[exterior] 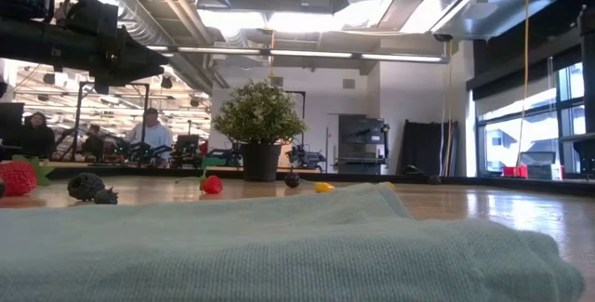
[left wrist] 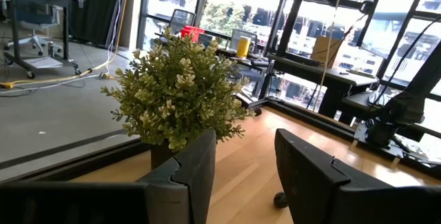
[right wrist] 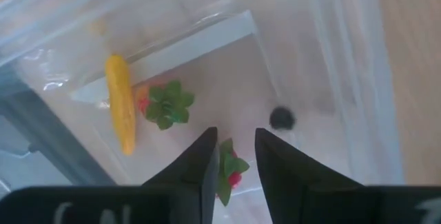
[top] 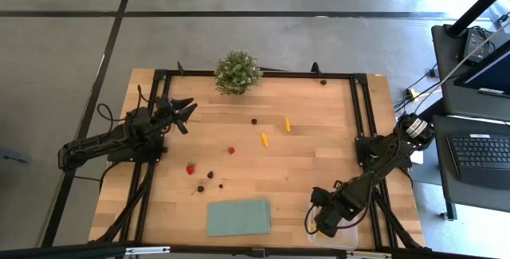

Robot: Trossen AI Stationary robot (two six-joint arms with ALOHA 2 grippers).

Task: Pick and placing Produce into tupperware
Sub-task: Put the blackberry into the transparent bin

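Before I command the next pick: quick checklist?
1. Right gripper over the tupperware: ok.
2. Small strawberry at the right gripper released: cannot tell.
3. Yellow piece, leafy strawberry and dark berry inside the tupperware: ok.
4. Left gripper waiting at the table's left side, fingers open: ok.
5. Table cleared of produce: not ok; a big strawberry and an orange piece, among others, remain.
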